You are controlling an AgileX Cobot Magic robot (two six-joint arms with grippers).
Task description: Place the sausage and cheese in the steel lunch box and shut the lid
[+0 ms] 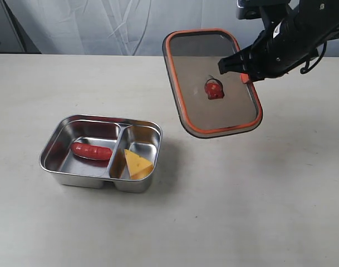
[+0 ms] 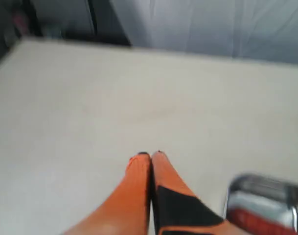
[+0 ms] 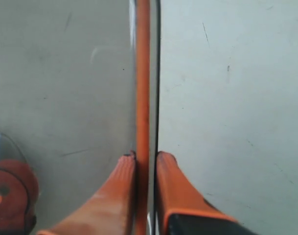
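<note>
Aloft, tinted orange-rimmed lid (image 1: 212, 105) tilted, right jaws pinching its edge, left jaws closed, empty.

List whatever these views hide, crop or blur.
- Exterior view: the right end effector and its arm hide part of the right rim of the lid.
- Left wrist view: blurred; the steel lunch box is cut by the frame edge; the cheese is unseen.
- Right wrist view: the lid's knob is cropped at the edge.
</note>
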